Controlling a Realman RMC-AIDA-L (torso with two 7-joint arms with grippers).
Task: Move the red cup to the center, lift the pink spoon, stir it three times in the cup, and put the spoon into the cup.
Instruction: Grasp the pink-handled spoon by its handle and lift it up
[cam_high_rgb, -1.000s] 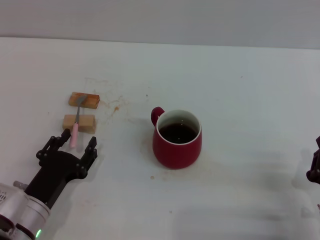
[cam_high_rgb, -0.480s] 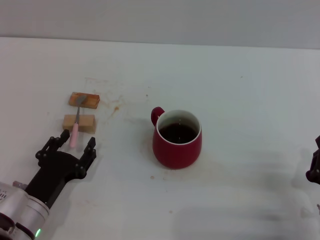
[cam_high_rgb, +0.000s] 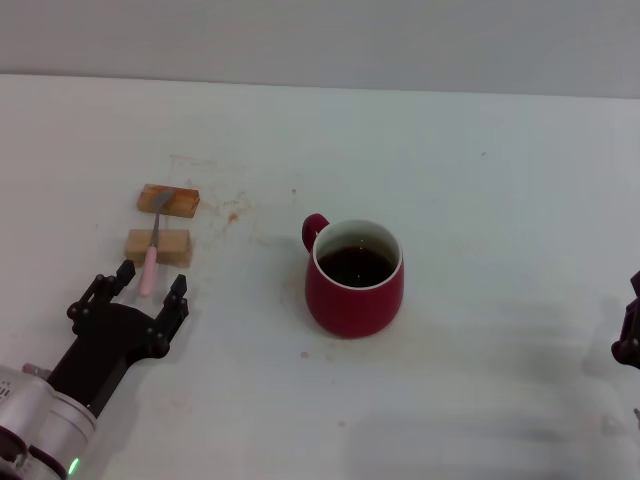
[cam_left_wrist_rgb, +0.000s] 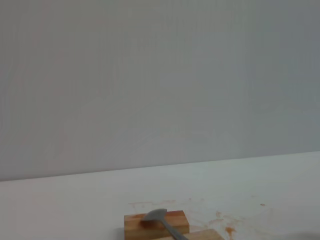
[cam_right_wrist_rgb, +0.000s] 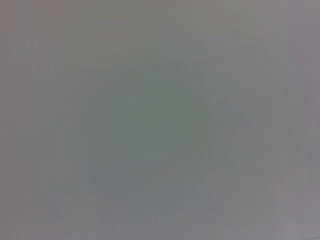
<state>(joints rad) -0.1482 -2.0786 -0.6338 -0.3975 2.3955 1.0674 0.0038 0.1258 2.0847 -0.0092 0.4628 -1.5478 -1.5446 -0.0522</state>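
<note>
We see red cup mid-tabletop, dark liquid inside, handle toward our left; cup move looks done. Pink spoon bridges two wooden blocks, handle end jutting off near block, probably raised so fingers can get under it. Left gripper around handle tip, fingers apart, not touching spoon. Right gripper parked at tabletop's right edge; we cannot tell its fingers. Tabletop white, faint brown stains near blocks. Plain grey wall behind.
</note>
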